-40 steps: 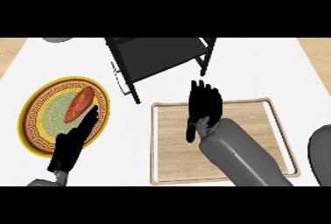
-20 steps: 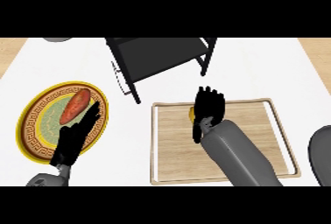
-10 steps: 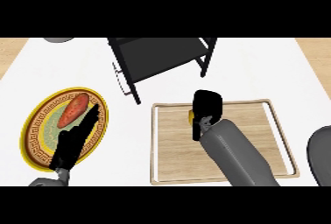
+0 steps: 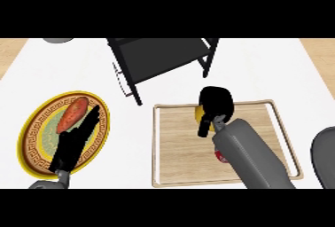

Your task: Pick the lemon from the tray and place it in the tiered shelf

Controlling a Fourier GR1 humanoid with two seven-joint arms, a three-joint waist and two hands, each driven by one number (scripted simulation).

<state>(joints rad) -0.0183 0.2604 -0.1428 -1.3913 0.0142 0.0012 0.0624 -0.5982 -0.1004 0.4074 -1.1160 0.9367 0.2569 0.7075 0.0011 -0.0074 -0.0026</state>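
**a:** what takes up most of the white counter (image 4: 274, 66) from where you stand?

**b:** the black tiered metal shelf (image 4: 160, 55) at the far side, and nearer us a shallow, light wooden tray with a raised rim (image 4: 178, 146). the robot's grey right forearm (image 4: 252, 155) lies across that tray from the lower edge.

**a:** and to the left?

**b:** a round plate with a yellow rim and a patterned green and brown centre (image 4: 38, 133). a long orange-red vegetable (image 4: 71, 115) lies on its far half. the left hand (image 4: 75, 142) rests flat over the plate, fingers straight and relaxed, gripping nothing.

**a:** the right hand?

**b:** the black right hand (image 4: 215, 104) sits at the tray's far edge, fingers curled down over the yellow lemon (image 4: 198, 113), grasping it. only a sliver of yellow shows at the hand's left side. the lemon is inside the tray, near its far rim, well short of the shelf.

**a:** anything smaller?

**b:** a small red thing (image 4: 220, 156) peeks from under the forearm; i cannot tell what it is.
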